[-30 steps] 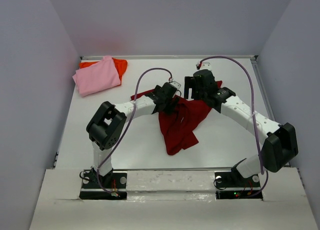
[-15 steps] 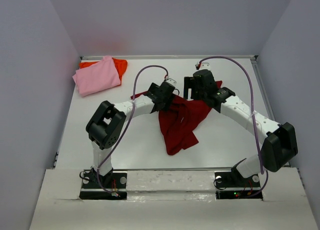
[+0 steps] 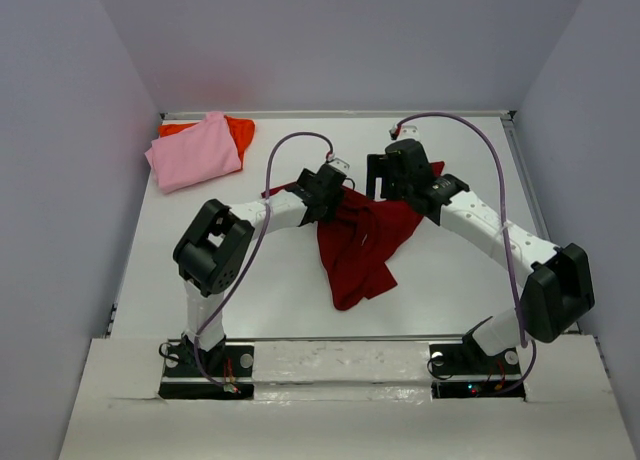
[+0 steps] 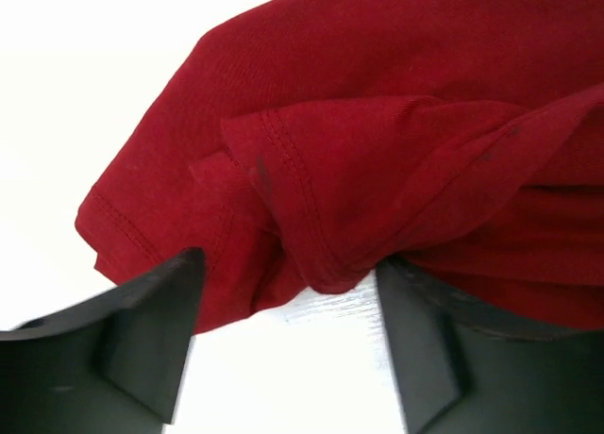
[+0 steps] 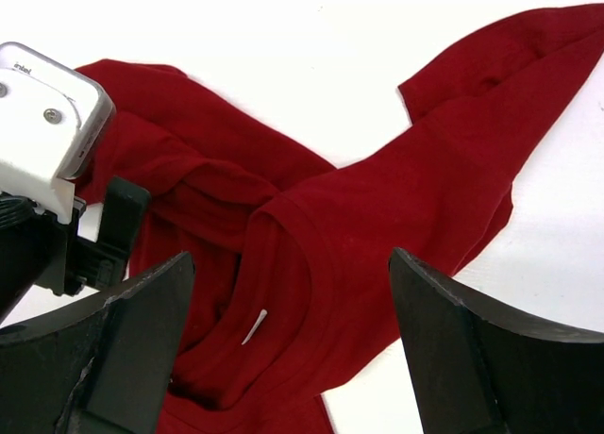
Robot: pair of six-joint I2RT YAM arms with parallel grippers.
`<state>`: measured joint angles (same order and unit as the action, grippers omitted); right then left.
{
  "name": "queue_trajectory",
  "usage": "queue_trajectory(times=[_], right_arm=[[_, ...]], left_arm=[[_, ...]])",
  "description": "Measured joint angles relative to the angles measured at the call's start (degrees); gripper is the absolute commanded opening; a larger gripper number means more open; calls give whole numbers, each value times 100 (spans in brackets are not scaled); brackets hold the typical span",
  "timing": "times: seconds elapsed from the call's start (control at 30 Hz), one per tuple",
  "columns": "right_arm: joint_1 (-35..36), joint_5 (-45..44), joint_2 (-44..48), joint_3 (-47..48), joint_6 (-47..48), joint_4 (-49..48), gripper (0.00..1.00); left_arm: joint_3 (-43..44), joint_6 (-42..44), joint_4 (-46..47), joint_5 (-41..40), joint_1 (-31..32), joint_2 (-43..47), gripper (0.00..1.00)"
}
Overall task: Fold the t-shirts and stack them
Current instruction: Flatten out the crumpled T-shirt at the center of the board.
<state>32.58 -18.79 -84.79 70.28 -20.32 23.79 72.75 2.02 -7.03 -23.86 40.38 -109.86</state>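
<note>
The dark crimson t-shirt (image 3: 360,245) lies crumpled in the middle of the table. My left gripper (image 3: 335,195) is open at its upper left edge; the left wrist view shows a hemmed fold of the shirt (image 4: 377,160) just ahead of the jaws, with bare table between them. My right gripper (image 3: 385,185) is open above the shirt's upper right part; the right wrist view shows the collar (image 5: 283,292) between its jaws, below them. The light pink t-shirt (image 3: 195,152) lies folded on the orange-red t-shirt (image 3: 240,130) at the back left corner.
The white table (image 3: 250,280) is walled by grey panels on the left, back and right. Purple cables loop over both arms. The left arm's wrist camera (image 5: 42,123) shows at the left of the right wrist view.
The left gripper has moved slightly left along the shirt's upper left edge. The right gripper and the shirts have hardly moved.
</note>
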Motion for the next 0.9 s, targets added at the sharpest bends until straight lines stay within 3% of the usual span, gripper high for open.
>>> queue_trajectory(times=[0.03,0.07,0.33,0.7,0.9], right_arm=[[0,7,-11,0,0,-2,89],[0,20,-35,0,0,-2,89],[0,68,-107,0,0,-22,88],[0,-15,-114,-101,0,-55,88],[0,-748,-203,-155,-72,-9,89]], left_arm=[[0,4,2,22,0,-7,55],[0,7,11,39,0,-13,42],[0,4,13,197,0,-107,0],[0,-2,-26,127,0,-105,0],[-22,-2,-201,-66,0,361,0]])
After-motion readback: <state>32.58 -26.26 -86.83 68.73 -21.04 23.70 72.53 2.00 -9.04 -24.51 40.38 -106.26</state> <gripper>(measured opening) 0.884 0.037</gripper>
